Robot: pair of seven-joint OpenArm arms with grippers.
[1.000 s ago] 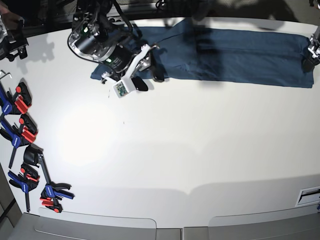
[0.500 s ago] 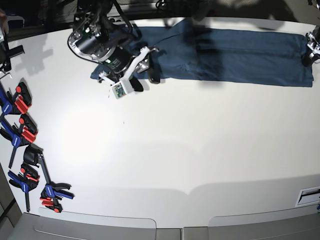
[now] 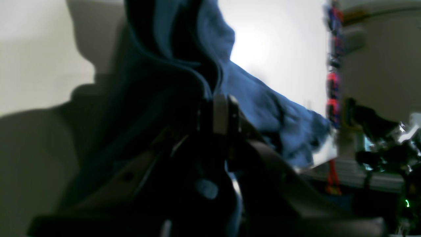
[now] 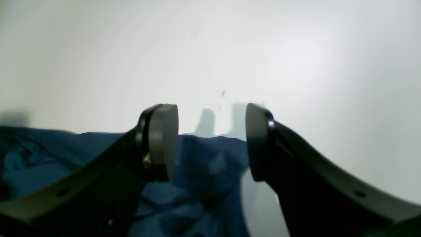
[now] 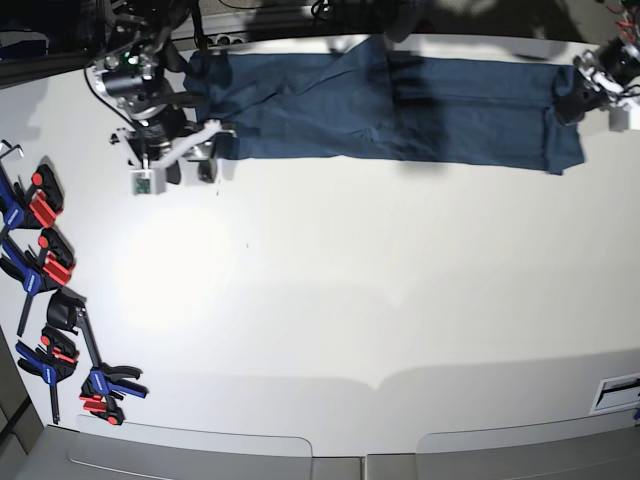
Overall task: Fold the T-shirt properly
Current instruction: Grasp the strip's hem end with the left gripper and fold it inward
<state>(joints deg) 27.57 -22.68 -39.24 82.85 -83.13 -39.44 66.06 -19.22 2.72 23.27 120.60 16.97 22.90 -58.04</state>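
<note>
The dark navy T-shirt (image 5: 400, 110) lies stretched along the far side of the white table (image 5: 350, 290). In the base view my left gripper (image 5: 571, 104) is at the shirt's right end, which is turned over a little toward the middle. The left wrist view shows that gripper (image 3: 217, 110) shut on a raised fold of the T-shirt (image 3: 263, 105). My right gripper (image 5: 190, 168) is at the shirt's left end, open. In the right wrist view its fingers (image 4: 162, 141) stand apart over the edge of the T-shirt (image 4: 204, 171), with nothing between them.
Several blue-and-red clamps (image 5: 40, 260) lie along the table's left edge. A white slotted part (image 5: 618, 392) sits at the near right corner.
My left gripper has shut on the shirt's right end and drawn it inward. My right arm has moved left to the shirt's left end.
</note>
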